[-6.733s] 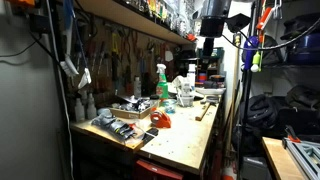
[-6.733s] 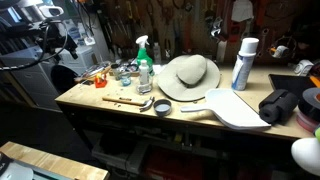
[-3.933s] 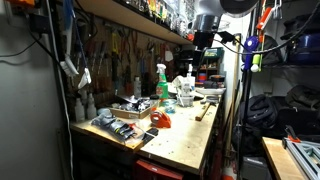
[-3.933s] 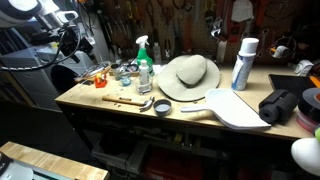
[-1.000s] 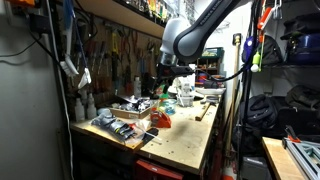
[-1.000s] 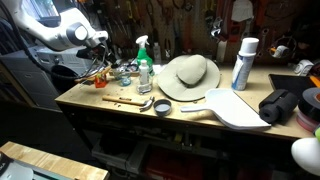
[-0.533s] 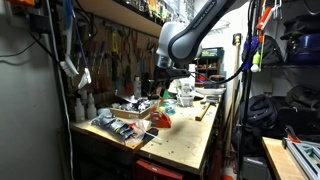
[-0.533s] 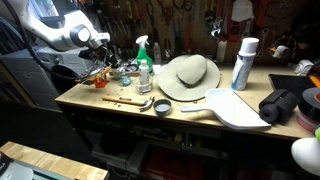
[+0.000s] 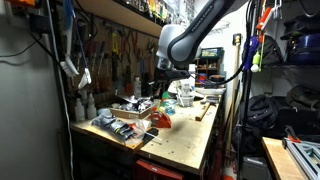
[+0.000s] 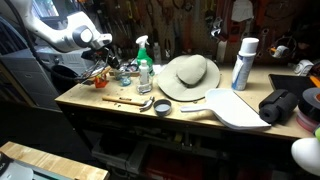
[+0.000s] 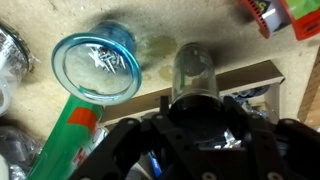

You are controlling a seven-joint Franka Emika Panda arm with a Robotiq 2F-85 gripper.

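The gripper (image 11: 200, 135) hangs over the cluttered end of a plywood workbench (image 9: 190, 140), close beside the spray bottle (image 10: 143, 62) in both exterior views. In the wrist view its black linkage arms splay outward to either side. The jaws stand part open with something between them. Directly ahead of the gripper stands a clear jar (image 11: 194, 72), cylindrical, smooth-walled and see-through, most likely in its grasp. Just beside the jar is a round tub (image 11: 97, 65) with a translucent blue rim, holding a small scatter of metal screws. Below the tub in that view lies the spray bottle's body, with a glossy green and orange label. The side of an open cardboard box runs behind the jar. A red and green tape dispenser (image 11: 275, 15) sits at the corner of the wrist view, well apart from the jar. In an exterior view, further along the bench, there is a wide-brimmed fabric hat (image 10: 190, 75), pale khaki. There is also a tall white can (image 10: 243, 63), a smooth white paddle-shaped board (image 10: 238, 108) and a dark ring of tape (image 10: 161, 105). The bench surface is scuffed and stained bare plywood.
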